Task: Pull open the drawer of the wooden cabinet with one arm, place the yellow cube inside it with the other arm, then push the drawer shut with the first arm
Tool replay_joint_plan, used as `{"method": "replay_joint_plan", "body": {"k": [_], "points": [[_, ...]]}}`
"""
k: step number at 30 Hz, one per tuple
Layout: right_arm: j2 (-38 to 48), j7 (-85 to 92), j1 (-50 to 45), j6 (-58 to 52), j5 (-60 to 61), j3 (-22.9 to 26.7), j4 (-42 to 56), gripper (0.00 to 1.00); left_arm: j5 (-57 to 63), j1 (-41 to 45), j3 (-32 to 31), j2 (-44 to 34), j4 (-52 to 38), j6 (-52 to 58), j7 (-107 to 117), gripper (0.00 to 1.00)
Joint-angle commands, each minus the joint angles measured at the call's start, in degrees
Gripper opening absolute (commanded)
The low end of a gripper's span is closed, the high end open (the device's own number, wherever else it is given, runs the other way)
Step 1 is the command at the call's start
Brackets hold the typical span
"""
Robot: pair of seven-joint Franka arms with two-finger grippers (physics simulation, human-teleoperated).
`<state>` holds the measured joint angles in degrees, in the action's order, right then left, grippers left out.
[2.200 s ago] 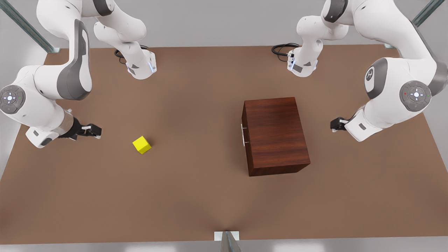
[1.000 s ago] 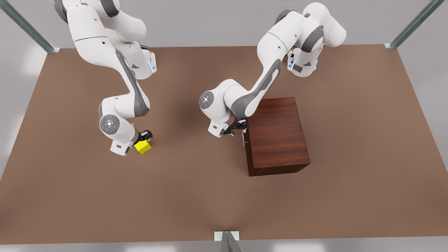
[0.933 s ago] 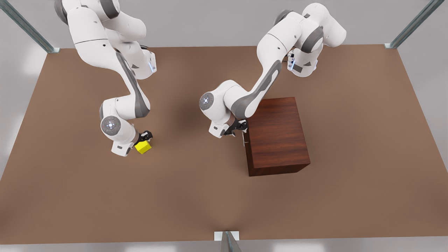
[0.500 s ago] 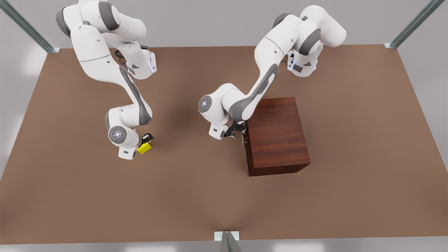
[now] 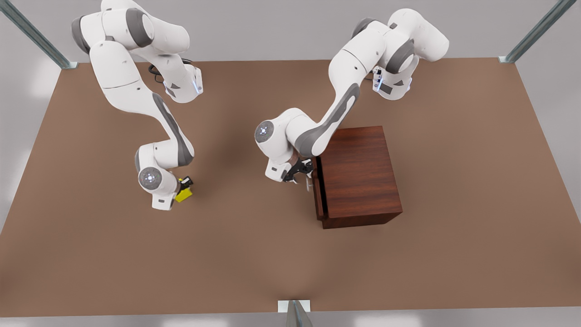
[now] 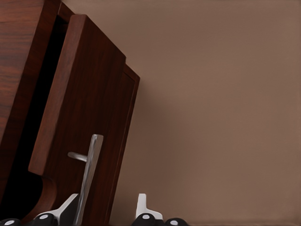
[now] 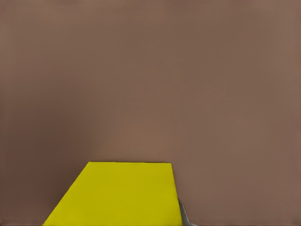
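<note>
A: Nearest the front-view camera, what do we have?

B: We have the drawer (image 5: 319, 193) standing slightly out of the wooden cabinet (image 5: 358, 175), a dark gap showing behind its front panel in the left wrist view. It is barely open, not enough for the cube to go in, we judge.

A: Who is working it?

B: The left gripper (image 5: 301, 172), just to the front view's left of the cabinet. In the left wrist view its fingers (image 6: 66, 209) sit either side of the silver bar handle (image 6: 89, 172). One finger touches the bar and the other stands off, so we cannot tell whether they are clamped.

A: And the cube?

B: The yellow cube (image 5: 184, 195) sits well apart on the brown table (image 5: 254, 254), at the front view's left, with the right gripper (image 5: 184, 185) on it. A finger (image 7: 184, 216) lies against its side; we cannot tell whether the grip is closed.

A: So what is left?

B: Most of it: finishing the pull, carrying the cube across and into the drawer, then pushing it shut.
</note>
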<state>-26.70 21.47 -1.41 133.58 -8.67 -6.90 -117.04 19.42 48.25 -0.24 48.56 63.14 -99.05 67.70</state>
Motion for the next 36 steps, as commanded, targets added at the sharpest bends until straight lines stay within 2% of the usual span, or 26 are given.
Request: {"method": "replay_joint_plan", "body": {"k": [1, 6, 9, 12, 26, 29, 31, 32, 33, 34, 36], "points": [[2.43, 0.77, 0.01, -2.27, 0.58, -0.49, 0.32, 0.63, 0.0, 0.36, -0.02, 0.3, -0.56, -0.71, 2.17, 0.65], [11.75, -12.15, -0.17, -8.86, 5.16, -1.45, 7.52, 0.63, 0.0, 0.36, -0.11, 0.75, -0.92, -2.11, 2.35, 0.65], [11.93, -21.37, -0.17, -22.57, 5.51, -4.18, 19.73, 0.63, -0.09, 0.44, -0.29, 0.83, -1.79, -2.46, 2.35, 0.65], [13.33, -25.33, -0.08, -33.39, 7.18, -4.71, 28.71, 0.63, -0.17, 0.44, -0.37, 0.92, -2.32, -2.46, 2.35, 0.64], [14.21, -25.51, 0.8, -34.36, 8.41, -4.88, 28.71, 0.63, -0.7, 2.11, -1.78, 2.33, -5.66, -3.61, 2.96, 0.64], [14.13, -25.68, 0.45, -34.09, 8.41, -4.88, 28.8, 0.63, -4.65, 2.29, -2.04, 1.63, -12.95, 1.22, 3.31, 0.64], [12.11, -26.91, -0.34, -33.83, 8.32, -4.97, 31.6, 0.63, -10.36, 1.41, -1.96, -3.38, -16.74, 3.25, 3.31, 0.65], [11.67, -27.71, -1.13, -33.74, 8.32, -4.97, 32.22, 0.63, -13.88, -1.75, -1.96, -6.37, -16.82, 4.12, 2.96, 0.67], [10.26, -30.69, -3.5, -33.48, 8.15, -4.97, 33.53, 0.63, -16.17, -5.53, -2.04, -8.22, -16.82, 6.14, -1.07, 0.9], [7.28, -36.05, -7.54, -33.48, 8.06, -4.97, 37.67, 0.63, -16.7, -10.62, -1.96, -9.1, -16.74, 9.66, -9.07, 1.0], [3.5, -43.69, -12.29, -33.48, 7.88, -4.97, 42.67, 0.63, -19.85, -20.54, -1.96, -10.77, -16.38, 15.45, -25.91, 1.0]]}}
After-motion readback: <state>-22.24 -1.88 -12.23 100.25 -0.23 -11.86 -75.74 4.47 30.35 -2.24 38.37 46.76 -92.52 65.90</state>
